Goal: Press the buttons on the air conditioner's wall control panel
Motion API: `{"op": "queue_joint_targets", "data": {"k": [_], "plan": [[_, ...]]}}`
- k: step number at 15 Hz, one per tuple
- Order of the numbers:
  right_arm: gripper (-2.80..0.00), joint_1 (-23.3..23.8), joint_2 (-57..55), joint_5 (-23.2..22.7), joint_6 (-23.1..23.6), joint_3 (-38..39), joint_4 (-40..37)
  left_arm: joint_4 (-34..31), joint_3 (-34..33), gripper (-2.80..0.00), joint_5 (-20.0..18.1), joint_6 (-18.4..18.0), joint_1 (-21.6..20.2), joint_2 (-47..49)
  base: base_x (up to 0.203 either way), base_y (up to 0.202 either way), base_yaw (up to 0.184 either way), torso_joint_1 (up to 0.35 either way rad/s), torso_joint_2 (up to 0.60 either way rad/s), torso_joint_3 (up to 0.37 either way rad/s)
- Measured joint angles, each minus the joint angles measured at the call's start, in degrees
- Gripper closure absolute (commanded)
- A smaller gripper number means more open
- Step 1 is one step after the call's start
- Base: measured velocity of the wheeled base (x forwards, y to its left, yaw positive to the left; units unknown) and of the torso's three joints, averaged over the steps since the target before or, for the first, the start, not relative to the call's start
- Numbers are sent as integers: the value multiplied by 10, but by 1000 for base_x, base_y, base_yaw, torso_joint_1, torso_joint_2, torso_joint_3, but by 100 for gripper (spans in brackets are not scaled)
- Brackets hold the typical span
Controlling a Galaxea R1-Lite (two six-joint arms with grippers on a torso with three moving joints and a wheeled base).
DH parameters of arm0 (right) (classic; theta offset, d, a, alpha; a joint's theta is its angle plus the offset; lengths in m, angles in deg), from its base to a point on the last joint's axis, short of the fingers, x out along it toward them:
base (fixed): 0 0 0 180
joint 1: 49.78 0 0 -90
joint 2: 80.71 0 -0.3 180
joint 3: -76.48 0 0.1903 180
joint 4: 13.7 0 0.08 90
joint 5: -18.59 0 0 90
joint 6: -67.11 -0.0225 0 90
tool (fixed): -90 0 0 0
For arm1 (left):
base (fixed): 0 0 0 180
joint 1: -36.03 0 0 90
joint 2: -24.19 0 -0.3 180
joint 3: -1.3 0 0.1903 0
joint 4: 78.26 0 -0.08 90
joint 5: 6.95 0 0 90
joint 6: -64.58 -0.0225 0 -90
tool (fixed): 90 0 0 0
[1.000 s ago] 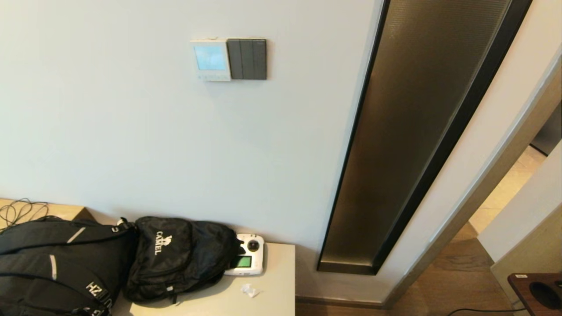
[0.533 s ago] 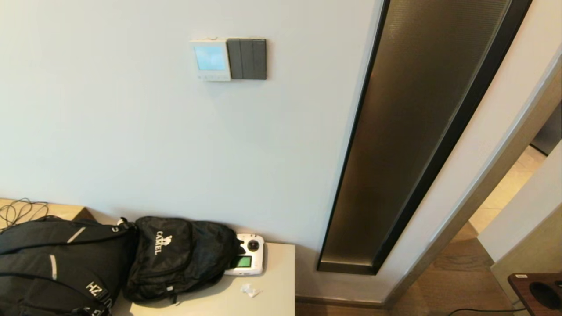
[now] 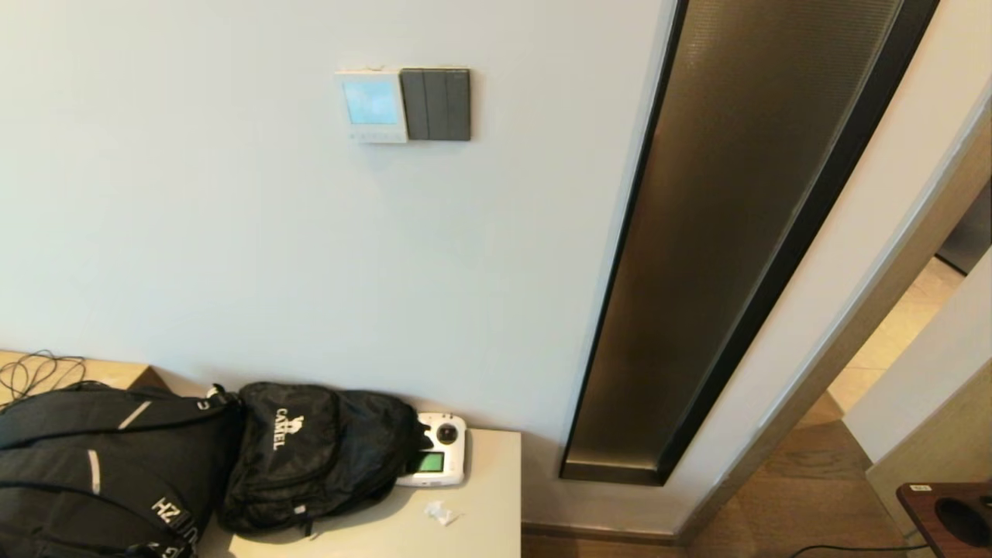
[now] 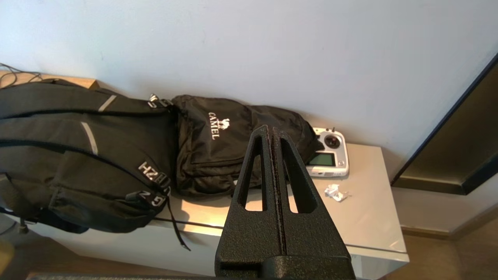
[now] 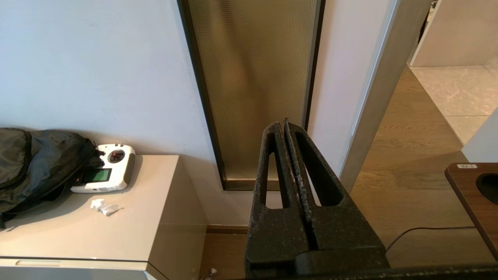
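The air conditioner's wall control panel (image 3: 371, 105), a small white square with a screen lit pale blue, hangs high on the wall in the head view. Its row of tiny pale buttons (image 3: 373, 136) runs along its bottom edge. A dark grey three-rocker switch plate (image 3: 437, 105) sits right beside it. Neither arm shows in the head view. My left gripper (image 4: 271, 130) is shut and empty, low above the cabinet and the backpacks. My right gripper (image 5: 283, 125) is shut and empty, low in front of the glass strip. The panel is out of both wrist views.
Two black backpacks (image 3: 302, 453) and a white handheld remote (image 3: 435, 460) with a green screen lie on a beige cabinet (image 3: 480, 519), with a crumpled paper scrap (image 3: 442, 512). A tall dark-framed glass strip (image 3: 721, 256) stands right of the panel. A brown table corner (image 3: 949, 515) is at far right.
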Motion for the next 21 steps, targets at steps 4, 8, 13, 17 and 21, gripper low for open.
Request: {"op": "queue_joint_targets", "data": {"k": [4,8,13,17,21], "plan": [[0,0,0,0,0,0,0,0,0,0,0,2,0,0,0,0,0,0,0,0],[0,0,0,0,0,0,0,0,0,0,0,2,0,0,0,0,0,0,0,0],[0,0,0,0,-1,0,0,-1,0,0,0,2,0,0,0,0,0,0,0,0],[0,0,0,0,-1,0,0,-1,0,0,1,4,1,0,0,0,0,0,0,0],[0,0,0,0,-1,0,0,0,0,0,1,6,1,0,0,0,0,0,0,0]]}}
